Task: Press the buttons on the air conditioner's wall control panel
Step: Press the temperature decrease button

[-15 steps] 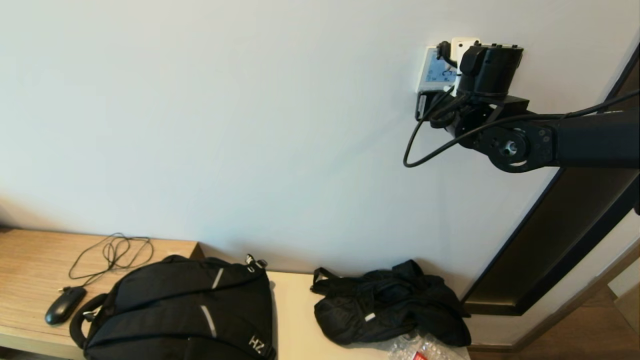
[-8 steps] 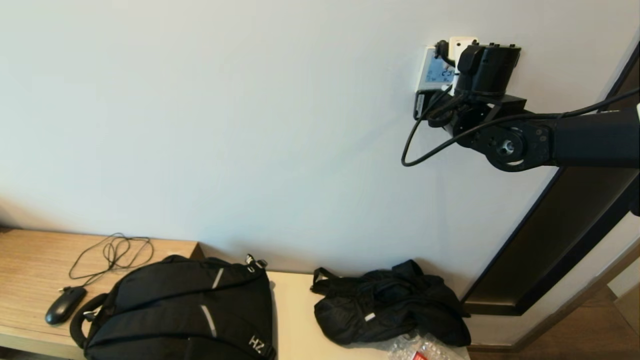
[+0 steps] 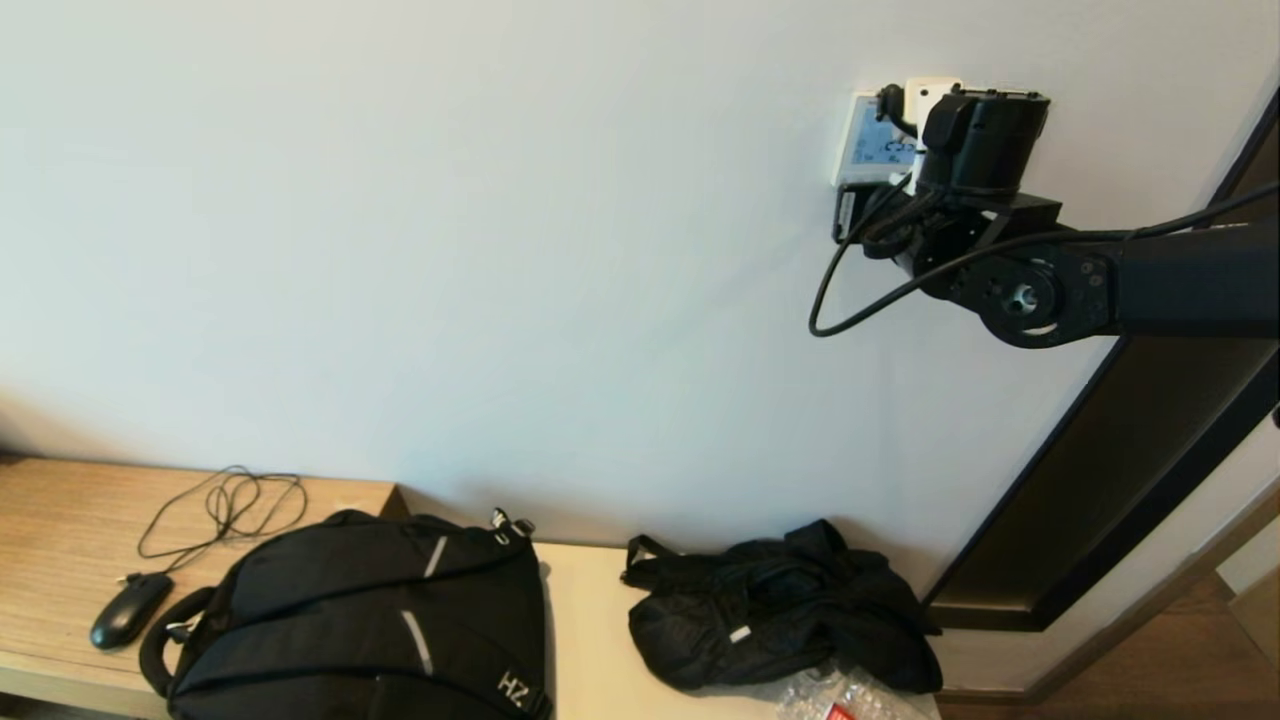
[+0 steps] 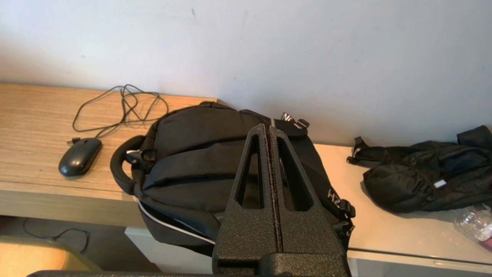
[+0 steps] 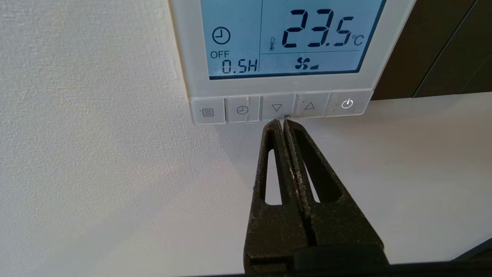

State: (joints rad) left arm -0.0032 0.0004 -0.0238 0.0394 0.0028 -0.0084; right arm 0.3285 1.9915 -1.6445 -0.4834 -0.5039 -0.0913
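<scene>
The white wall control panel (image 5: 282, 86) has a pale blue screen reading 23.5 °C, OFF and 0.5H. It also shows in the head view (image 3: 866, 140), high on the wall, partly hidden by my right wrist. The buttons (image 5: 242, 110) form a row of five along its lower edge. My right gripper (image 5: 283, 121) is shut and empty. Its tips sit at the lower edge of the down-arrow button (image 5: 276, 107). My left gripper (image 4: 268, 129) is shut and empty, parked in front of a black backpack.
A dark door frame (image 3: 1120, 460) runs along the wall right of the panel. Bare white wall lies just below the panel. On the bench lie a black backpack (image 3: 370, 610), a mouse (image 3: 128, 612) with its cable, a black garment (image 3: 780, 610) and a plastic bag (image 3: 850, 698).
My right wrist shifted slightly left and up half a second ago and has come back slightly right and down. The gripper stays shut at the panel. The left arm has not moved.
</scene>
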